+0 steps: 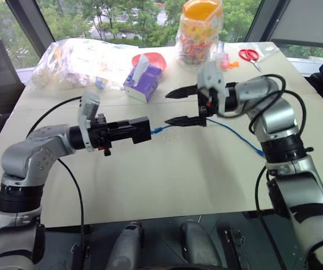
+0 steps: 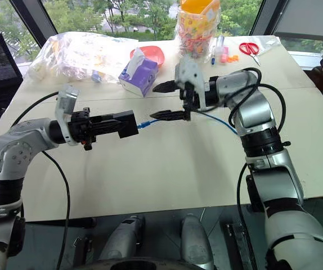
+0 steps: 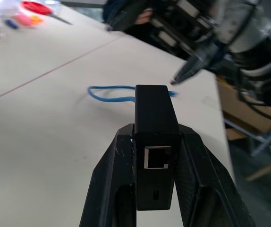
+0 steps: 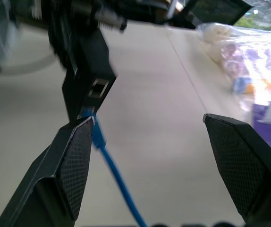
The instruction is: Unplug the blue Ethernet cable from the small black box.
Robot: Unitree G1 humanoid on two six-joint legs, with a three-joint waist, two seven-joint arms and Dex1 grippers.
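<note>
Left gripper [image 1: 144, 130]: one, fingers clamped on the small black box [image 3: 156, 142], held above the table [image 1: 167, 180].

Small black box: one. Matte black, flat and squarish, pinched by its two broad sides. One square port shows empty in the face turned to the left wrist view; the right wrist view also shows an open port on the box.

Right gripper [image 1: 175, 107]: one, jaws spread wide, nothing between them, one finger above the other, tips facing the box.

Blue Ethernet cable [image 1: 237, 135]: one. Thin, bright blue. Its near end [image 1: 157, 131] lies just beside the box's far face and close to the lower right finger; whether that end touches the box cannot be told. The cord trails across the table past the right arm.

Further back on the table:
- purple tissue box [image 1: 143, 81], one
- red dish [image 1: 156, 59], one, behind the tissue box
- clear jar [image 1: 200, 34] of coloured pieces with an orange lid, one
- red-handled scissors [image 1: 250, 55], one pair
- clear plastic bag [image 1: 77, 62], one
</note>
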